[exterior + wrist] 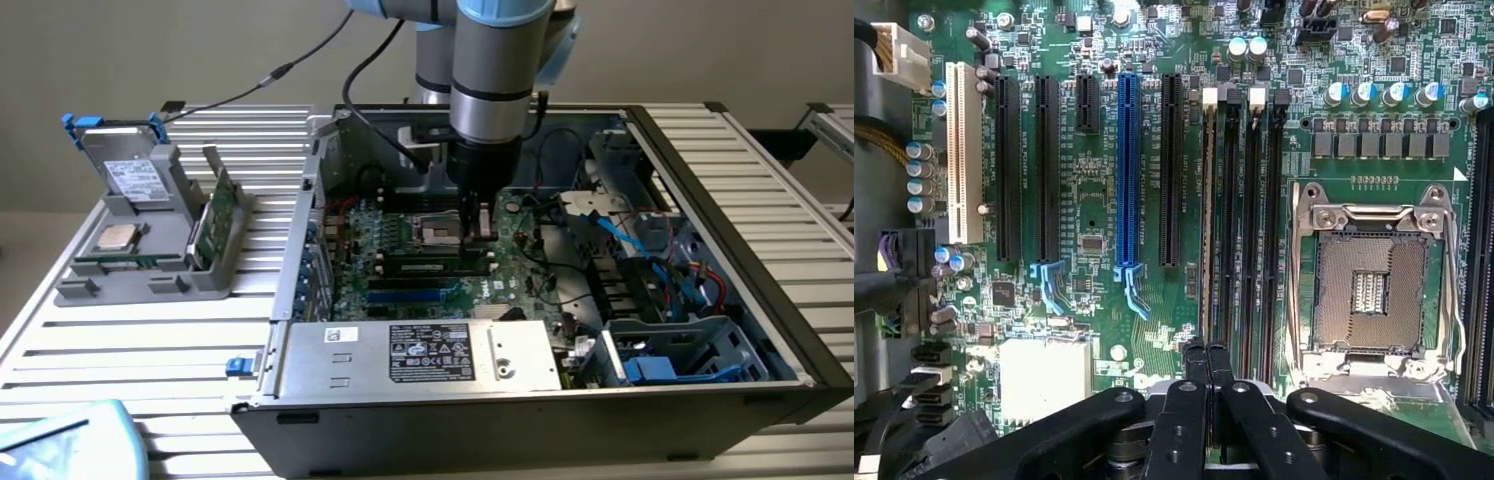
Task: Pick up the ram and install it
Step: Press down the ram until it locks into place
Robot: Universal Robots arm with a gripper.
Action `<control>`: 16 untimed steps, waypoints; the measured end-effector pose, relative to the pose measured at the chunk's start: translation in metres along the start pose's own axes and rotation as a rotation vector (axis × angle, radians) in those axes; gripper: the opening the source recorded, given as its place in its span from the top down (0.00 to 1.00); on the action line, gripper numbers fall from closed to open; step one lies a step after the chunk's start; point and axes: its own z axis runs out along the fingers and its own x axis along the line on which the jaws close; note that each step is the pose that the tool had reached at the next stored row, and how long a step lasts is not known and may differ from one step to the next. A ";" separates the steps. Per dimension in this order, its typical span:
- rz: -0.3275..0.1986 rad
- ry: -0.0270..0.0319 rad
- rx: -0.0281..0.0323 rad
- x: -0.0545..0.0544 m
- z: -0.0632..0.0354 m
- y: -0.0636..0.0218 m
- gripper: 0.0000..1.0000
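The ram (pixel 427 266) stands on edge in a memory slot of the motherboard (pixel 400 295), inside the open computer case. In the wrist view the ram (pixel 1206 220) is a thin strip seen from above, in the memory slot nearest the expansion slots. My gripper (pixel 469 238) reaches straight down into the case. Its fingers are shut together over the end of the ram towards the exterior view's right. The same gripper (pixel 1206 352) has its tips right at that end of the stick; I cannot tell if they touch it.
An empty CPU socket (pixel 1369 285) lies beside the memory slots. The power supply (pixel 427 355) sits at the case's front, with cables and a blue drive cage (pixel 667 360) on the exterior view's right. A grey fixture (pixel 147 250) outside the case holds a drive, a chip and a green board (pixel 214 215).
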 end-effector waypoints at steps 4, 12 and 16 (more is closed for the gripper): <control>0.000 -0.0001 -0.0001 0.000 0.0018 0.0000 0.89; 0.000 -0.0017 0.0004 0.000 -0.0004 0.0000 0.89; 0.000 -0.0007 0.0001 0.000 -0.0062 0.0007 0.89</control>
